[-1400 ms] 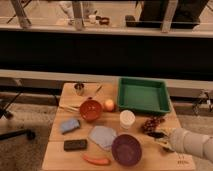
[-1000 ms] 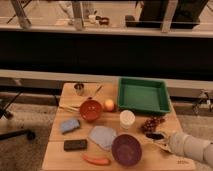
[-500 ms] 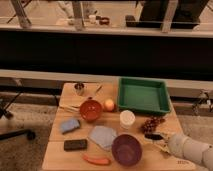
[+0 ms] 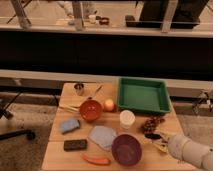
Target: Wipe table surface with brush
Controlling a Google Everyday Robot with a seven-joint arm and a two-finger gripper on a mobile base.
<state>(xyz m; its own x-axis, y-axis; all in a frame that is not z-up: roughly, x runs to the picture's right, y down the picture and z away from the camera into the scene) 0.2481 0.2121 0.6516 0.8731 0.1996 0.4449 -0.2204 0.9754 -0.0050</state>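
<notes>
Since the earlier frames the arm has barely moved, while nothing on the table has shifted. My gripper now hovers well above the table's front right corner, right at the brush. The brush shows just in front of the grapes and to the right of the purple bowl. The claw is pressed together, but whether it is already pinching the brush I cannot tell, because the arm's pale end hides that spot. I judge wiping is not yet under way. The next move calls for a sure hold on the handle, then a move clear of the grapes and purple bowl. After that I would drag the head across open planks, which are scarce on this crowded top. The brush is small, with a dark head pointing left and a pale yellowish handle running back under the gripper.
</notes>
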